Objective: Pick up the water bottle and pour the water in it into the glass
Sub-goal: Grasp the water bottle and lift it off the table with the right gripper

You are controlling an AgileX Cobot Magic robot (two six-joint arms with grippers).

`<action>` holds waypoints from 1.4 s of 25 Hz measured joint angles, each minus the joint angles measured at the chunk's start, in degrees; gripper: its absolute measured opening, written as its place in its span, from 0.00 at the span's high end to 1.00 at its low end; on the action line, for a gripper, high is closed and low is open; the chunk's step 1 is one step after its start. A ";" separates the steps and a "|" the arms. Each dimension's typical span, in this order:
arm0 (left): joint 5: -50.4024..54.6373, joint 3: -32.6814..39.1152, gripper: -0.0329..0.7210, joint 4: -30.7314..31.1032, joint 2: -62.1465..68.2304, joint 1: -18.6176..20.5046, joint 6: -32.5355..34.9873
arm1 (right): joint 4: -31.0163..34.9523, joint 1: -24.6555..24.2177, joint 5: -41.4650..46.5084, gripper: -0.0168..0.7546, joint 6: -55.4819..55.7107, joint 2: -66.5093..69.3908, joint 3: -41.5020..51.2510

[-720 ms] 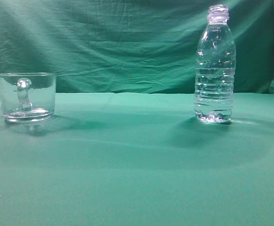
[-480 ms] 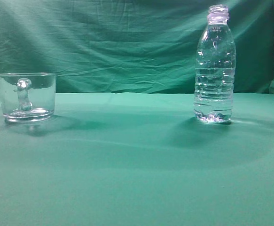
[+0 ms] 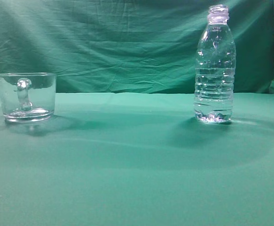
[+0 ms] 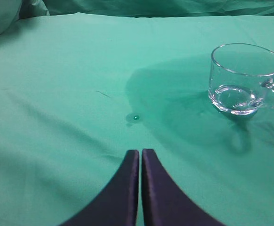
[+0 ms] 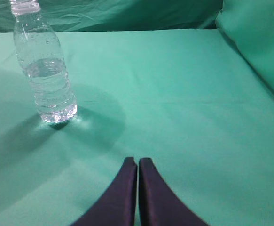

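The water bottle [image 3: 215,66] stands upright and capless on the right of the green table; the right wrist view shows it at the far left [image 5: 45,75], with the water level about halfway up. The glass [image 3: 26,96] stands on the left, handle facing the exterior camera; the left wrist view shows it at the upper right [image 4: 245,77]. My left gripper [image 4: 140,151] is shut and empty, well short of the glass. My right gripper [image 5: 137,160] is shut and empty, to the right of the bottle and nearer the camera. Neither gripper shows in the exterior view.
A green cloth covers the table [image 3: 137,160] and hangs as a backdrop [image 3: 118,42]. A small droplet or speck [image 4: 136,117] lies on the cloth ahead of the left gripper. A raised green fold [image 5: 259,37] sits at the right.
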 joint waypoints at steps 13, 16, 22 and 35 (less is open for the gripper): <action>0.00 0.00 0.96 0.00 0.00 0.00 0.00 | 7.32 0.00 -23.45 0.98 11.37 -0.02 -0.41; 0.00 0.00 0.96 0.00 0.00 0.00 0.00 | 6.80 0.00 -20.04 0.98 12.61 0.75 -5.04; 0.00 0.00 0.96 0.00 0.00 0.00 0.00 | 3.20 0.00 -16.41 0.98 11.03 15.26 -15.28; 0.00 0.00 0.96 0.00 0.00 0.00 0.00 | 2.45 10.17 -28.24 0.98 -4.64 51.49 -22.84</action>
